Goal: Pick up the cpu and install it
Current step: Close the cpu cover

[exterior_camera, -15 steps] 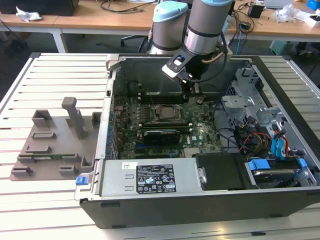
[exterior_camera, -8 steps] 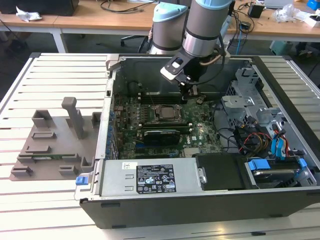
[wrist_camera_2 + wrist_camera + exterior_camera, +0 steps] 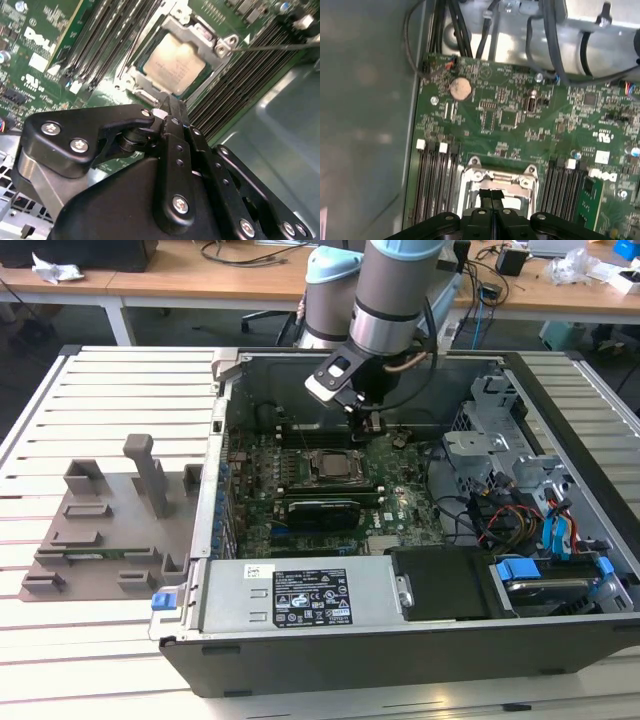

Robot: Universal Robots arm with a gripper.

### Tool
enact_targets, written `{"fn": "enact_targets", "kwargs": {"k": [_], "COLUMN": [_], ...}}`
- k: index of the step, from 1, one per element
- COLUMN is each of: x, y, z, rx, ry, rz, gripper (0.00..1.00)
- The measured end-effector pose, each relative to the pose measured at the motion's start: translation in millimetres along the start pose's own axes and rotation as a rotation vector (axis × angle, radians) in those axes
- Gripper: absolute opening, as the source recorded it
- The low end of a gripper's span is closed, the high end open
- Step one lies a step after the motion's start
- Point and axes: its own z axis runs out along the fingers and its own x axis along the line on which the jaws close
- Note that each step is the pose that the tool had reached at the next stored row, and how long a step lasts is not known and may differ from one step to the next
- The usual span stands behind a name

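Slatted white table [image 3: 100, 380] fills your exterior view, and on it lies the open computer case [image 3: 400, 660], taking the centre and the exterior view's right. The robot arm [image 3: 395, 290] comes down into the case from the upper middle of the frame. At the exterior view's left, beside the case, you have a grey moulded fixture [image 3: 100, 530] with upright posts. A power supply [image 3: 300, 595] with a white label sits along the case's near wall, and beyond it lies the green motherboard [image 3: 400, 505], with a black card [image 3: 320, 510] standing across its lower middle.

Your gripper [image 3: 368, 423] hangs over the board, just up and right of the socket in the exterior view. In both wrist views its fingertips [image 3: 485, 192] are pressed together, nothing between them.

The metal socket frame [image 3: 195, 30] sits between banks of dark memory slots [image 3: 435, 180]. The cpu [image 3: 330, 465] lies flat inside that frame, silver top up; in the second wrist view you see it [image 3: 175, 65] just past the gripper [image 3: 167, 104], close but apart. A round coin cell [image 3: 460, 88] sits near the board's edge in the first wrist view.
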Motion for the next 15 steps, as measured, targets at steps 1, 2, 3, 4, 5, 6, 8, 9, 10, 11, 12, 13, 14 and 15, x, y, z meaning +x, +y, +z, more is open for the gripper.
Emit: {"fn": "enact_targets", "kwargs": {"k": [1,2,3,4,5,6,8,9,10,11,12,13,14,15], "x": [0.2,0.5,0.7,0.9,1.1,1.5,2.0,2.3,2.6,2.9,3.3,3.6,4.0,4.3], "y": [-1.8,-3.6,-5.2,-6.7,-8.4,-11.4,-14.6,-16.7,-19.0,-21.9,-24.3,-26.7,-29.4,-31.8], "z": [0.1,0.3,0.4,0.5,0.6,0.8,1.2,1.3,1.6,1.9,2.1,2.3,2.6,2.9], "rx": [-0.0001,-0.0002,-0.0002,-0.0003,-0.0003,-0.0003,-0.0004,-0.0004,-0.0005,-0.0005,-0.0004,-0.0005,-0.0005,-0.0006], "ry": [0.0000,0.0000,-0.0001,-0.0001,-0.0001,-0.0001,-0.0001,-0.0002,0.0000,-0.0001,-0.0001,-0.0001,-0.0001,0.0000], "rz": [0.000,0.000,0.000,0.000,0.000,0.000,0.000,0.000,0.000,0.000,0.000,0.000,0.000,0.000], "gripper": [0.11,0.11,0.11,0.11,0.11,0.11,0.11,0.11,0.11,0.11,0.11,0.11,0.11,0.11]}}
